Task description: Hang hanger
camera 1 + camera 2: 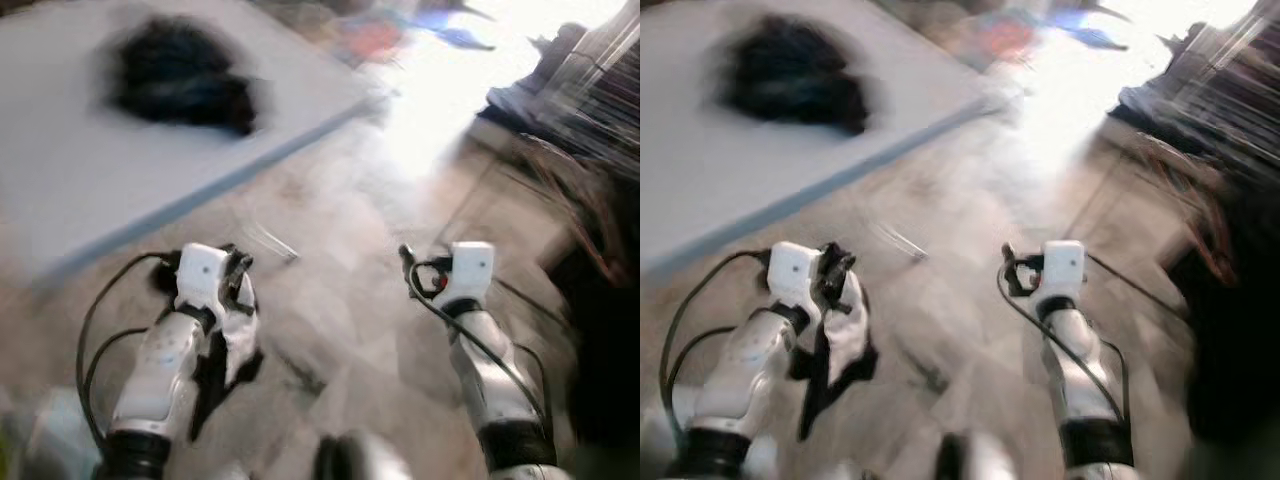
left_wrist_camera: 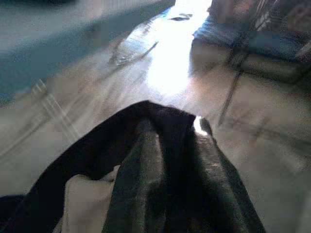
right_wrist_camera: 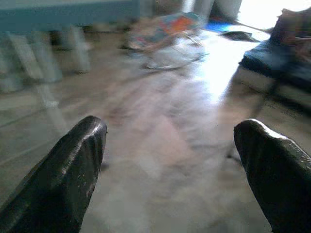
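1. The floor (image 1: 340, 330), pale and blurred as the robot moves, stretches ahead of both jaws and takes up most of the head views.
2. A pale grey table lies ahead of the left gripper and to its outer side; a dark heap of clothing (image 1: 180, 75) sits on it, well apart from both jaws.
3. Dark furniture and clutter (image 1: 570, 90) stand ahead of the right gripper and to its outer side, beside a bright patch of light on the floor.
4. The left gripper (image 1: 235, 275) has its jaws closed on a black-and-white garment (image 1: 225, 350), which drapes down below the wrist and covers the fingers in the left wrist view. Whether a hanger is inside the cloth cannot be told.
5. The right gripper (image 3: 170, 165) hangs with its jaws spread wide and nothing between them, only bare floor beyond.
6. A thin pale table leg stands on the floor just ahead of the left jaws.
7. The step in hand looks like carrying the load across the room. The next move calls for finding a rail or hook, steadying the body, and lifting the left jaws up to it.
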